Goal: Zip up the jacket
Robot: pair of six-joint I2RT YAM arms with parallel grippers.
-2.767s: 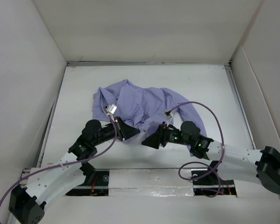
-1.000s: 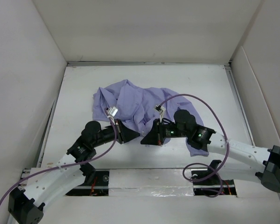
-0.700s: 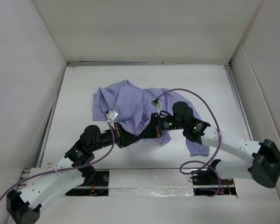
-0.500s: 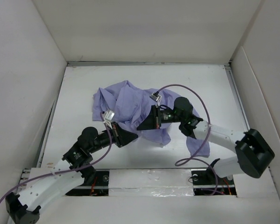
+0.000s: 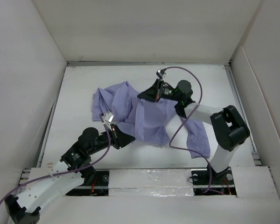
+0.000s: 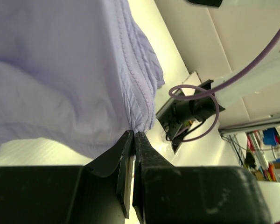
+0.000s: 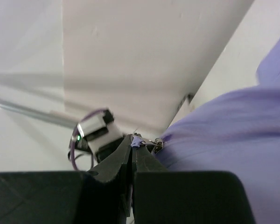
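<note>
Together, left tool (image 6: 134, 133) and right tool (image 7: 133, 137) pinch one jacket (image 5: 151, 119).

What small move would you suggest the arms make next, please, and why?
Probably draw the right gripper a little farther from the left gripper: it pinches the zipper pull, while the left anchors the jacket hem, zipper taut between.

- A crumpled lavender-purple fabric jacket (image 5: 149, 119) fills the middle of the white table (image 5: 84, 84); bare surface runs along the far edge and down both sides.
- White enclosure walls (image 5: 23, 70) close off three sides.
- A thin purple cable (image 5: 170, 140) loops over the cloth's right part, beside the white-and-black right arm (image 5: 228, 128).
- The white-and-black left arm (image 5: 84, 147) crosses the near-left area.
</note>
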